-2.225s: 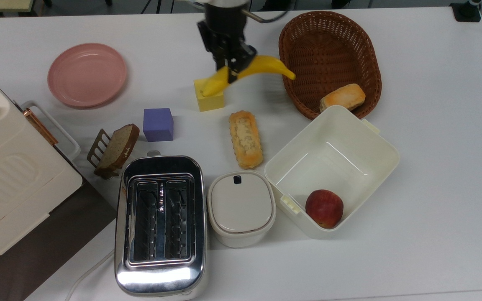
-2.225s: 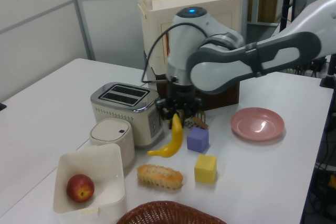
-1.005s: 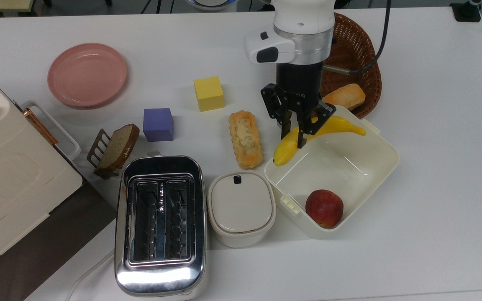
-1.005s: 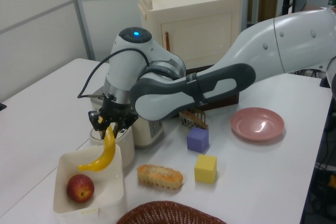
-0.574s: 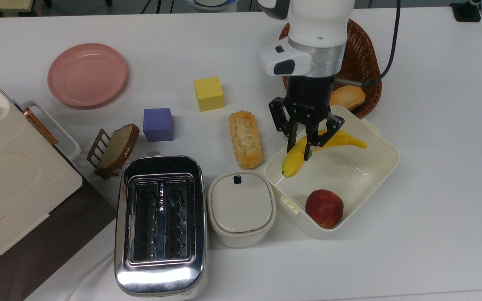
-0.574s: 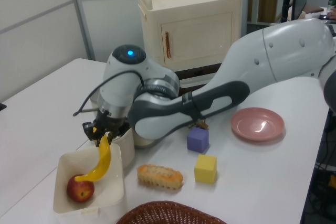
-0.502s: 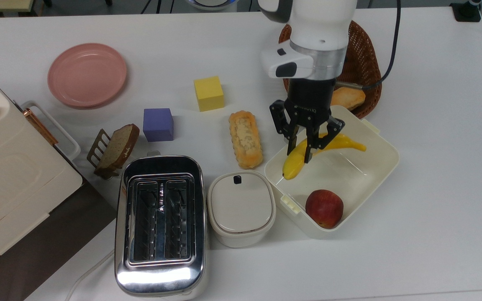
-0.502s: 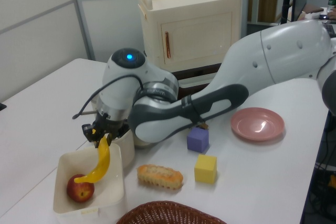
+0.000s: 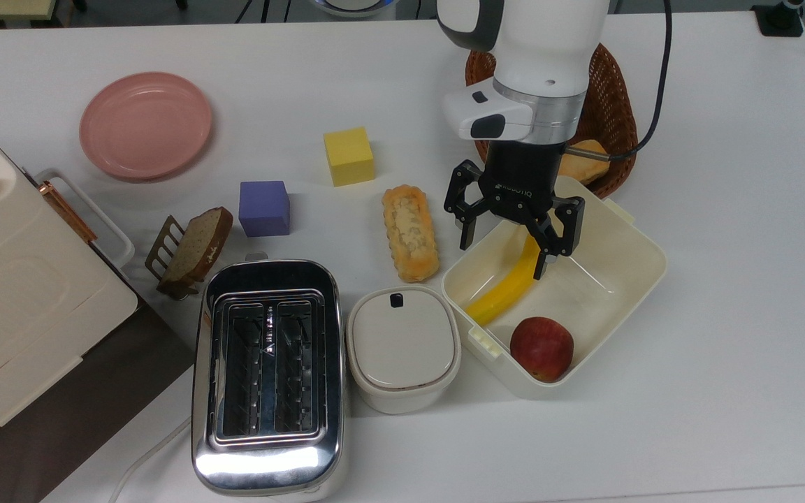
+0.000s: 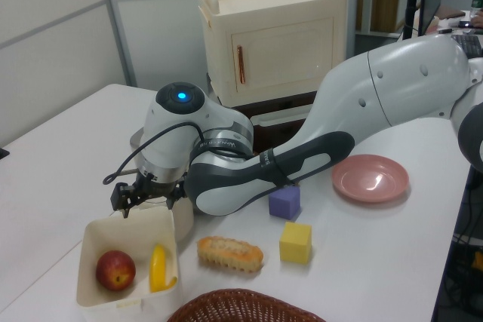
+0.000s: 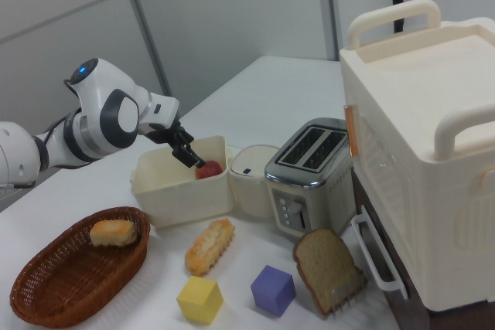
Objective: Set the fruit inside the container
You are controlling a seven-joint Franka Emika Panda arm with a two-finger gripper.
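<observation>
The fruit, a yellow banana (image 9: pixel 507 290), lies loose inside the container, a cream-white square tub (image 9: pixel 647 244), along its wall nearest the bread loaf. A red apple (image 9: pixel 541 348) sits beside it in the tub. My gripper (image 9: pixel 504 257) hangs open just above the tub, over the banana's upper end, with nothing between its fingers. In the left view the banana (image 10: pixel 158 268) leans against the tub's (image 10: pixel 143 295) inner wall next to the apple (image 10: pixel 115 270), with the gripper (image 10: pixel 147 203) above the rim. The right view has the gripper (image 11: pixel 188 152) over the tub (image 11: pixel 182 195); its wall hides the banana.
A wicker basket (image 9: pixel 605 91) holding a bread roll (image 9: pixel 584 161) stands behind the tub. A bread loaf (image 9: pixel 411 232), a lidded white box (image 9: pixel 402 347) and a toaster (image 9: pixel 267 370) lie toward the top view's left of it. Farther off are two cubes and a pink plate (image 9: pixel 145 124).
The gripper carried the banana from beside the yellow cube to over the tub, then opened. The banana dropped and now lies in the tub beside the apple.
</observation>
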